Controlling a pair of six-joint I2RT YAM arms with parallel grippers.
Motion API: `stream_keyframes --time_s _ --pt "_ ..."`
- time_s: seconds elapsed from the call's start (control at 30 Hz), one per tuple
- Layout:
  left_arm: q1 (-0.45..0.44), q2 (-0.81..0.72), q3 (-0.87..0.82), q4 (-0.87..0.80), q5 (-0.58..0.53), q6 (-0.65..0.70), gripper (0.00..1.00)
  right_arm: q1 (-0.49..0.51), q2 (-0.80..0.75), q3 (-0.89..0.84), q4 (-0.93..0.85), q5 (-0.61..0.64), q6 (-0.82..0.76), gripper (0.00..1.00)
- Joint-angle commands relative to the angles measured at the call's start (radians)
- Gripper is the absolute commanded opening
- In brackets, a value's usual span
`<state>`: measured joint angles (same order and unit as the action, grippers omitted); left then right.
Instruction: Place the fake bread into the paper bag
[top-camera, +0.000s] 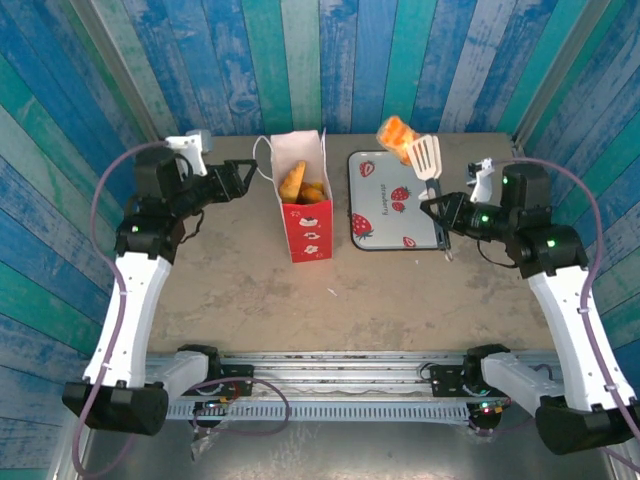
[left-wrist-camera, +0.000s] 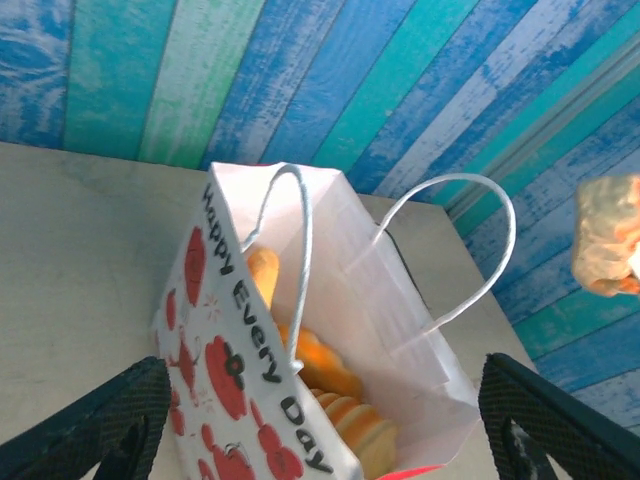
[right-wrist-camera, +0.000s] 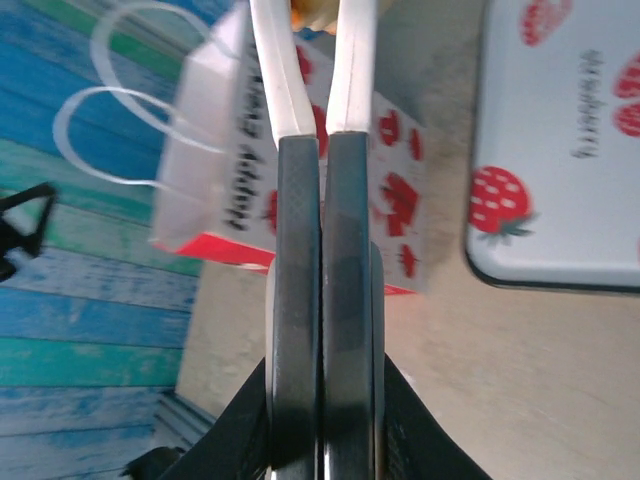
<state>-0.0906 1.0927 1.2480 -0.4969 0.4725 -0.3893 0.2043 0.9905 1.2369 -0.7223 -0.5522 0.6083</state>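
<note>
1. Bread (top-camera: 295, 180) lay in several golden pieces inside the bag (top-camera: 308, 228), which stood upright on the table (top-camera: 250, 300) just left of the tray (top-camera: 385, 212).
2. We saw one more orange piece (top-camera: 394, 133) held up in the tips of the tongs (top-camera: 428, 158). It was over the tray's far edge and to the right of the bag's mouth.
3. Our right gripper (top-camera: 441, 207) sat at the tray's right rim, clenched on the tongs.
4. From the right wrist, the tongs' two black arms were pressed together, and their white blades reached toward the bag.
5. Our left gripper (top-camera: 247, 178) sat just beside the bag's upper left side, with its jaws spread wide and grasping nothing.
6. From the left wrist we looked down into the bag, and the gripper's fingers (left-wrist-camera: 95, 425) stood on either side of it. We could not tell whether they touched the paper.
7. In that view the bread was stacked inside, and the bag's two thin white handles (left-wrist-camera: 300, 230) stood up above the mouth. "Happy Every Day" ran along its printed side.
8. The held piece showed as a blur at that view's right edge.
</note>
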Motion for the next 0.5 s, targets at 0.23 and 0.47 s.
stream_keyframes --time_s 0.23,0.47 --pt "0.003 0.135 0.054 0.087 0.166 -0.015 0.54 0.360 0.065 0.125 0.348 0.157 0.223 0.01" --pt "0.003 0.132 0.033 0.078 0.082 0.015 0.15 0.591 0.219 0.179 0.477 0.249 0.238 0.01"
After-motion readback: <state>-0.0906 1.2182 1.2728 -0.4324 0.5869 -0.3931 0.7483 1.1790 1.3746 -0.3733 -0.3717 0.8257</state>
